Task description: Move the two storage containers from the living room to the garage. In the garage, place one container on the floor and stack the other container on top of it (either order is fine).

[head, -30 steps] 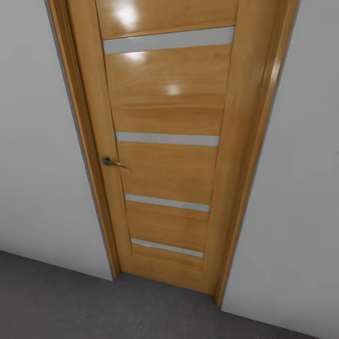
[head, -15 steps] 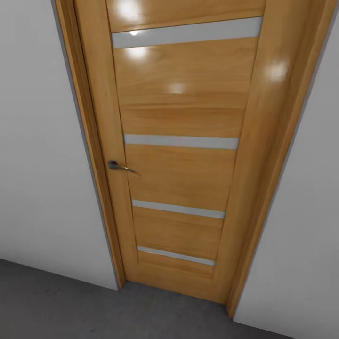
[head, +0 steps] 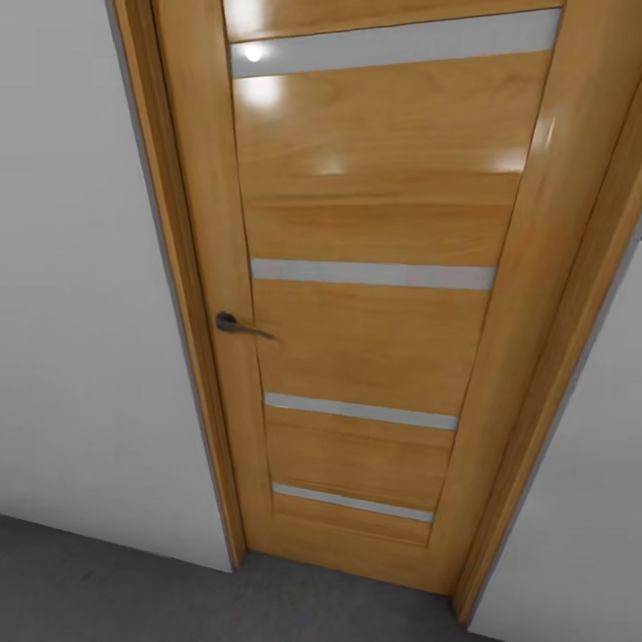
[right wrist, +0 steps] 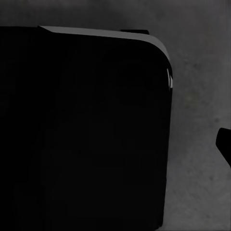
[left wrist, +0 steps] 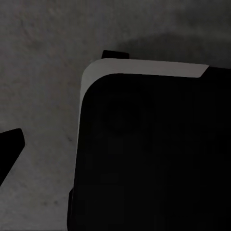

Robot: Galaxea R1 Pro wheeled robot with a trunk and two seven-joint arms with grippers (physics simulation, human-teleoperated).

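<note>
Door [head: 366, 294] is what we get in the head view: glossy orange-brown wood, shut in its frame [head: 183, 267], with four pale horizontal strips across it and spotlight glare on the upper panels. We see a dark metal lever handle [head: 239, 325] on the door's left side, about mid-height. White-grey wall [head: 80, 312] stands on both sides of the frame, and a strip of dark grey rough floor [head: 107, 588] runs along the bottom (so we read this as the garage side). We find no orange-red bin in any view, so we cannot place either container. In the left wrist view we look down at the same grey concrete floor [left wrist: 43, 72], with a big black rounded-corner body [left wrist: 154, 159] edged by a pale rim; we take it for part of the robot, but it is too dark to say which part. A small black tip at that picture's edge may be a finger of the left gripper [left wrist: 9, 147]; we cannot tell how its jaws stand. The right wrist view mirrors this: black rounded body [right wrist: 82, 130] over grey floor [right wrist: 202, 57], and a dark tip at the edge, perhaps the right gripper [right wrist: 224, 142]; again we cannot tell whether the jaws are spread or pressed together.
</note>
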